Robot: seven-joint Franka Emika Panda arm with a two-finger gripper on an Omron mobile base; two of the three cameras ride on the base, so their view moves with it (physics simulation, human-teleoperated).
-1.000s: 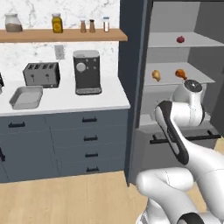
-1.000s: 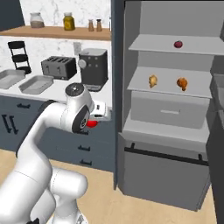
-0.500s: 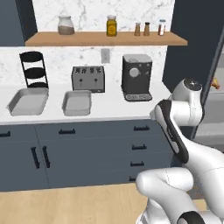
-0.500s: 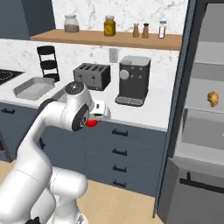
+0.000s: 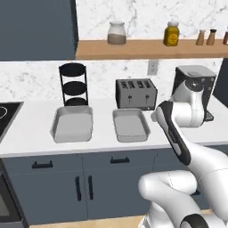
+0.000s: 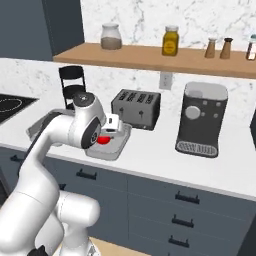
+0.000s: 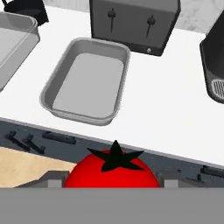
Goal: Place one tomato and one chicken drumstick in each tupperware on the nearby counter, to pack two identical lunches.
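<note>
While the jaws grip the tomato (image 7: 112, 169), the tupperware (image 7: 87, 83) lies beyond.

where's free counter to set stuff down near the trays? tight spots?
Bare white counter lies left of the left tupperware, toward the cooktop, and in front of the coffee machine. Both trays are empty inside. It's crowded behind them: the toaster and black tiered rack stand close. The gripper holds a tomato.

Glossy white rounded arm (image 5: 178, 138), dark joints.
</note>
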